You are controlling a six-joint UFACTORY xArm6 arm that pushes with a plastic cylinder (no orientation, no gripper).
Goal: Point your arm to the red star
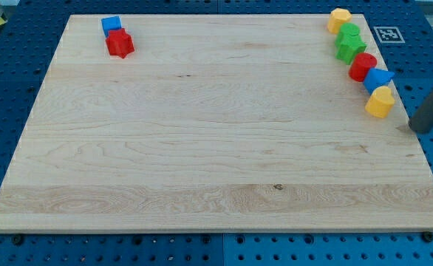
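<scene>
The red star (pixel 120 44) lies near the board's top left corner, touching a blue cube (pixel 111 24) just above it. My tip (pixel 417 130) is at the view's right edge, just off the board's right side, below and right of a yellow heart-shaped block (pixel 380 103). The tip is far from the red star, across the whole width of the board.
A row of blocks runs down the board's top right edge: a yellow block (pixel 339 18), two green blocks (pixel 349 32) (pixel 348 49), a red cylinder (pixel 362 67) and a blue block (pixel 378 79). The wooden board (pixel 216 148) rests on a blue pegboard table.
</scene>
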